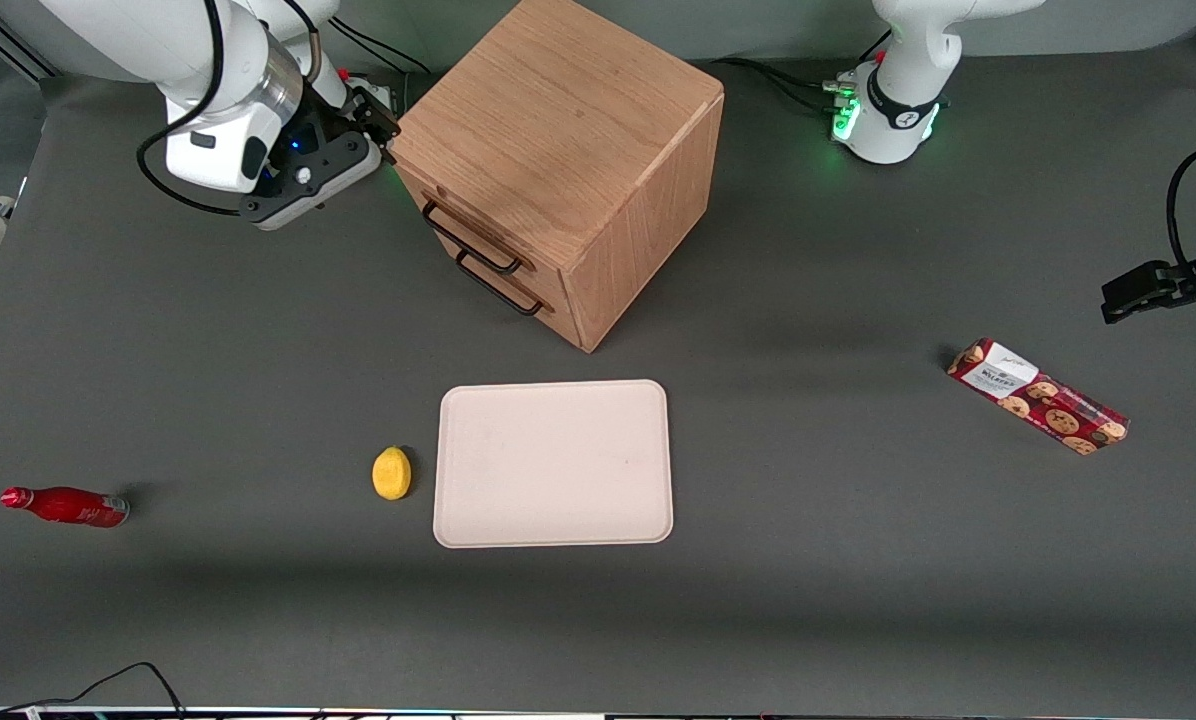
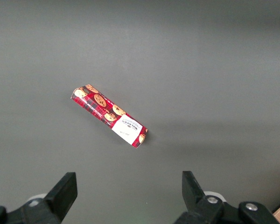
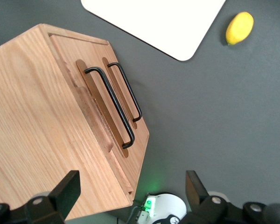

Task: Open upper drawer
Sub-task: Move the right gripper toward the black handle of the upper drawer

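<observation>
Upper drawer [image 1: 463, 225] seated flush in the wooden cabinet [image 1: 568, 130], directly above the lower drawer [image 1: 508, 290]. Gripper [image 1: 383, 120] positioned just beside the cabinet's top front corner, above and clear of the black bar handle [image 3: 111, 100]. Jaws spread wide, released, grasping nothing. Drawer front faces the working arm's end of the tabletop [image 1: 808, 560]; handle's long axis horizontal along the front.

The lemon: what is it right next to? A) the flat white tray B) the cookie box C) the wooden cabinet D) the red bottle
A: the lemon lies beside the white tray, nearer the camera than the cabinet, where the open gripper hovers by the shut upper drawer.
</observation>
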`<state>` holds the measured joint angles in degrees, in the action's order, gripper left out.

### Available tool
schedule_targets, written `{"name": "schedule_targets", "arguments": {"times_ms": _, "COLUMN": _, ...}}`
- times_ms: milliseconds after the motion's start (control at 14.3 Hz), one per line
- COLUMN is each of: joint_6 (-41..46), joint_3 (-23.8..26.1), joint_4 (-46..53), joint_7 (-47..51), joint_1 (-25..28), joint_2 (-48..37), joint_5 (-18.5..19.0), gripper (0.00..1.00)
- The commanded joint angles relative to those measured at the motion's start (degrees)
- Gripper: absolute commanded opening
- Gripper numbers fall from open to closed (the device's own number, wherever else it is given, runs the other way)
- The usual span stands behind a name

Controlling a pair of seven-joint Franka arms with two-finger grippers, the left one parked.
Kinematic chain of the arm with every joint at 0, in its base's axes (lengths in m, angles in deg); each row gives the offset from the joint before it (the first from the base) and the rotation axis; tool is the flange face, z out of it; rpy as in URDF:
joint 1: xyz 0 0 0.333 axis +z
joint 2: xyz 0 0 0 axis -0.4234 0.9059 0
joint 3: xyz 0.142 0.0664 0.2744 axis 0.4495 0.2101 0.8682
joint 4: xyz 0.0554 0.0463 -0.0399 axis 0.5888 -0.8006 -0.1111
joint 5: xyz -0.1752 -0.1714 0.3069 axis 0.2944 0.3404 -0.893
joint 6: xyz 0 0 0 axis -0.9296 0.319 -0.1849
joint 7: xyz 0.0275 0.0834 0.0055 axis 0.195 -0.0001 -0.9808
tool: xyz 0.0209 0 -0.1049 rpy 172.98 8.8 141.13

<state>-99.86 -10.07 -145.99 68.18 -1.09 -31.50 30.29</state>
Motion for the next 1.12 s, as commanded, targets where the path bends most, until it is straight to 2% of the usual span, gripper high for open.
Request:
{"name": "schedule_targets", "arguments": {"times_ms": 0, "joint_6": 0.4, "joint_3": -0.7, "joint_4": 0.9, "joint_7": -2.7, "joint_1": 0.4, "joint_2": 1.6, "joint_5": -1.2, "gripper": 1.0}}
{"name": "schedule_targets", "arguments": {"times_ms": 210, "joint_6": 0.4, "joint_3": -0.7, "joint_4": 0.3, "joint_7": -2.8, "joint_1": 0.0, "joint_2": 3.0, "joint_5": -4.9, "gripper": 1.0}}
{"name": "schedule_targets", "arguments": {"times_ms": 419, "joint_6": 0.4, "joint_3": -0.8, "joint_4": -0.4, "joint_7": -3.6, "joint_1": -0.2, "joint_2": 5.3, "joint_5": -6.5, "gripper": 1.0}}
{"name": "schedule_targets", "arguments": {"times_ms": 699, "joint_6": -0.8, "joint_3": -0.9, "joint_4": -0.9, "joint_7": -7.5, "joint_1": -0.2, "joint_2": 8.2, "joint_5": -7.0, "gripper": 1.0}}
{"name": "schedule_targets", "arguments": {"times_ms": 1048, "joint_6": -8.6, "joint_3": -0.6, "joint_4": -8.1, "joint_7": -10.0, "joint_1": 0.0, "joint_2": 8.3, "joint_5": -7.0, "gripper": 1.0}}
